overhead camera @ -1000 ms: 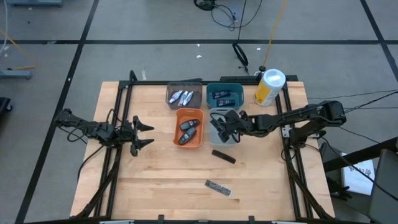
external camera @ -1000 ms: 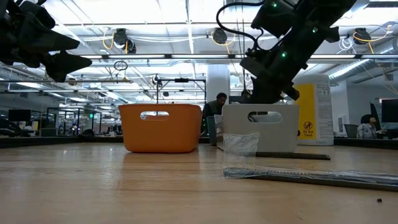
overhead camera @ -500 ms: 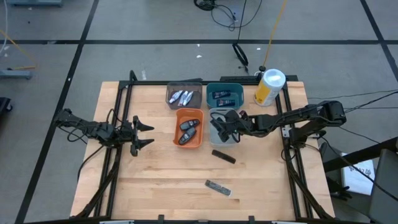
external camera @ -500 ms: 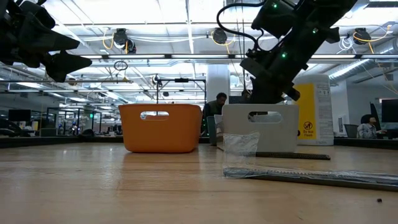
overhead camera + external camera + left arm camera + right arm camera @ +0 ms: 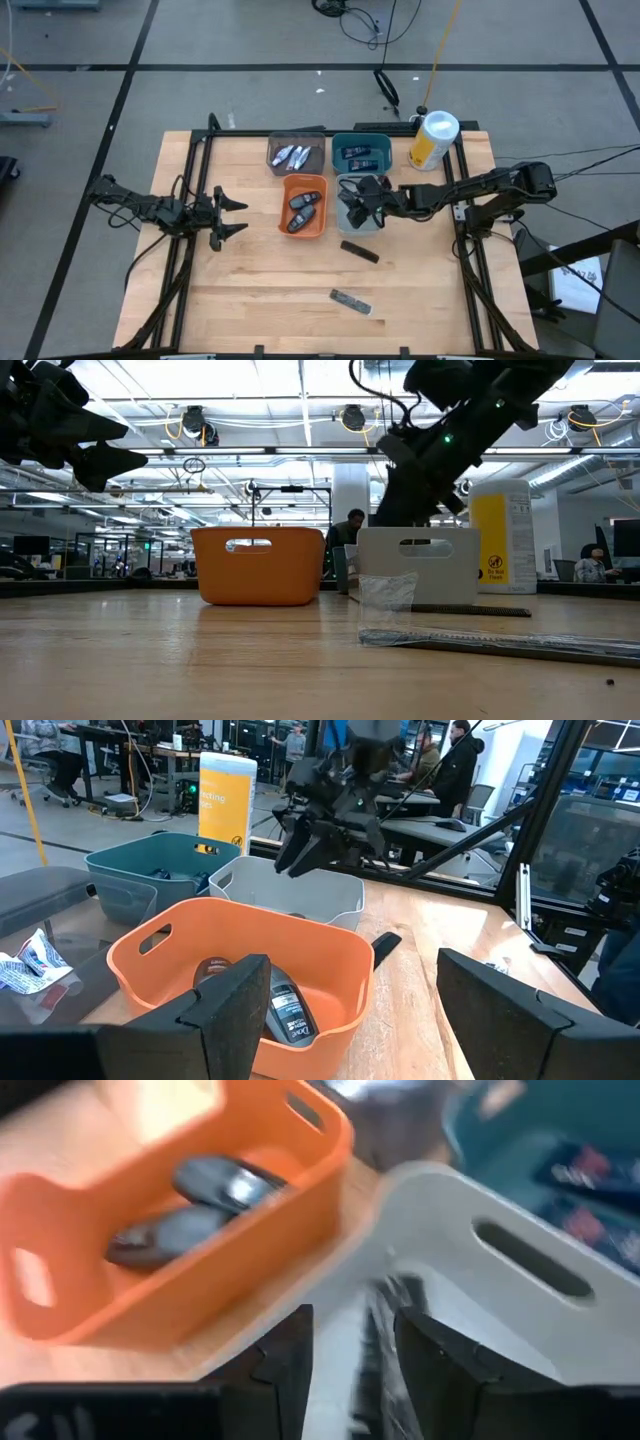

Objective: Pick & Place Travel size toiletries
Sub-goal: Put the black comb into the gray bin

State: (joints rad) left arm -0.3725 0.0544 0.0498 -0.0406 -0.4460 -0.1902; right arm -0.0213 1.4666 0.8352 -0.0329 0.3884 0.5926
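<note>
Two slim black bars lie flat on the wood: one bare (image 5: 359,251), one in a clear wrapper (image 5: 351,301) nearer the near edge. Two dark grey ovals (image 5: 301,210) lie in the orange bin (image 5: 322,231). Silvery-white tubes (image 5: 292,155) lie in the dark grey bin, and dark blue tubes (image 5: 361,153) in the teal bin. My right gripper (image 5: 352,205) hangs open over the light grey bin (image 5: 362,229). In the right wrist view a blurred dark streak (image 5: 385,1330) shows between its fingers; what it is I cannot tell. My left gripper (image 5: 238,215) waits open, raised, left of the orange bin.
A yellow-and-white canister (image 5: 433,140) stands at the far right, beside the teal bin (image 5: 338,160). Black frame rails run along the table's left and right sides. Bare wood lies between the bins and the near edge, around the two bars. People and desks show in the room beyond.
My right gripper has swung a little toward the table's left and tipped above the light grey bin, as the low view shows. The bars, the bins and my left arm have stayed put.
</note>
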